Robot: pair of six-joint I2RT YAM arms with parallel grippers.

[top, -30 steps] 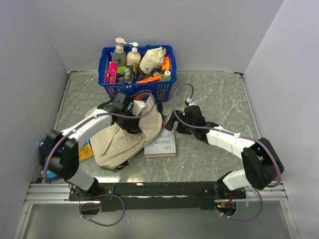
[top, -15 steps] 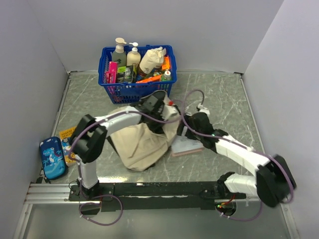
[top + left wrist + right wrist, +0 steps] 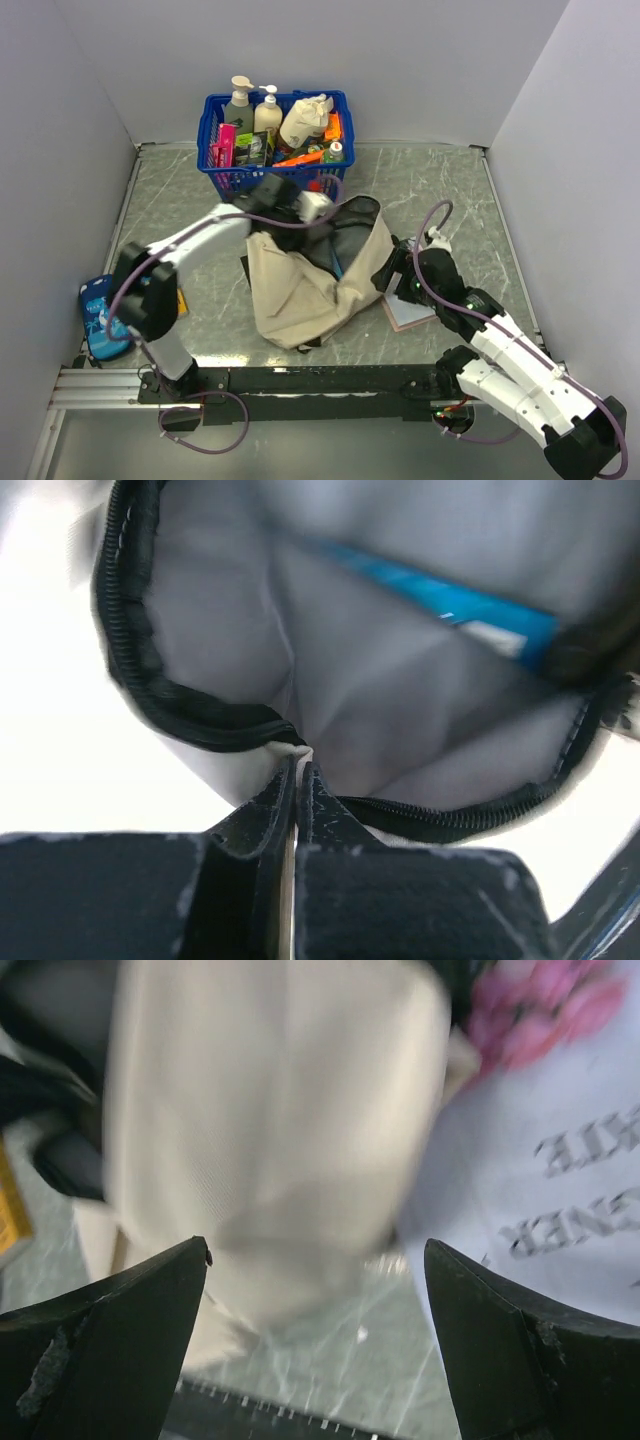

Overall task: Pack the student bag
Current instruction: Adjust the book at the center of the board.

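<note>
Grey-green marbled table point(image 3: 460, 200). Far edge, centre: blue plastic basket point(image 3: 228, 182), filled with goods. Middle: beige student bag point(image 3: 300, 290), slumped, dark mouth open. Just at its right side: a book point(image 3: 412, 314), part covered. Near left corner: blue pencil case point(image 3: 95, 322).

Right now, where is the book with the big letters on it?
In the top view, the book lies flat on the table, right of the middle, beside the student bag, with the open right gripper close by.
</note>
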